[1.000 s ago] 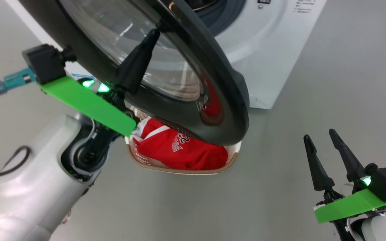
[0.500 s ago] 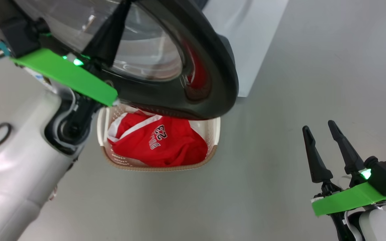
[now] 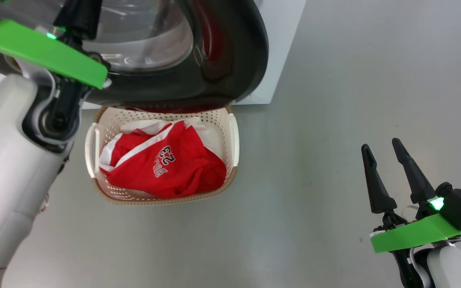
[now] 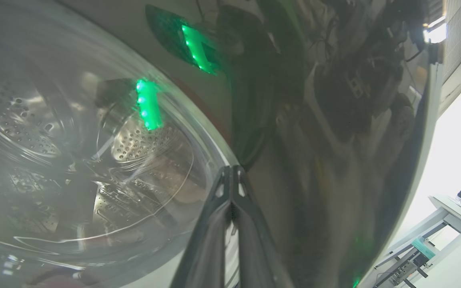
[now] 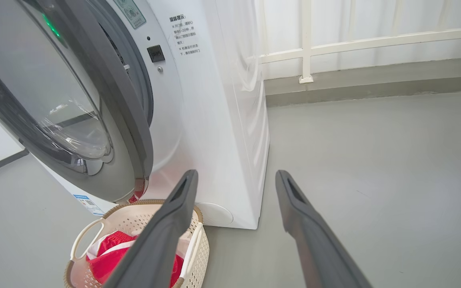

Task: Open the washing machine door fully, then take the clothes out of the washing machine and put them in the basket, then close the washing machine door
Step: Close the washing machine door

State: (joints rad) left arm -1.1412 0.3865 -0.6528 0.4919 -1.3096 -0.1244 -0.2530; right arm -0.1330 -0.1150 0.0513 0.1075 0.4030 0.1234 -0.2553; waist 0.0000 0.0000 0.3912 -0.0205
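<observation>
The washing machine door (image 3: 234,60), with its black rim and clear glass, hangs over the far end of the basket (image 3: 234,136). In the right wrist view the door (image 5: 106,100) stands ajar, close to the front of the white washing machine (image 5: 222,120). My left gripper (image 4: 230,170) is shut, its tips pressed on the door's outer face where the glass meets the rim. The clothes (image 3: 166,164), a red jersey with white pieces, lie in the basket. At the lower right my right gripper (image 3: 380,146) hangs open and empty over the floor.
My pale left forearm (image 3: 6,168) stands just left of the basket. Grey floor (image 3: 314,200) stretches between the basket and my right gripper. A white railing and curtain (image 5: 334,40) run behind the machine.
The head camera has turned, so the basket now shows whole. The door has swung nearer the machine's front with my shut left gripper still against it. My right gripper has stayed open and moved a little.
</observation>
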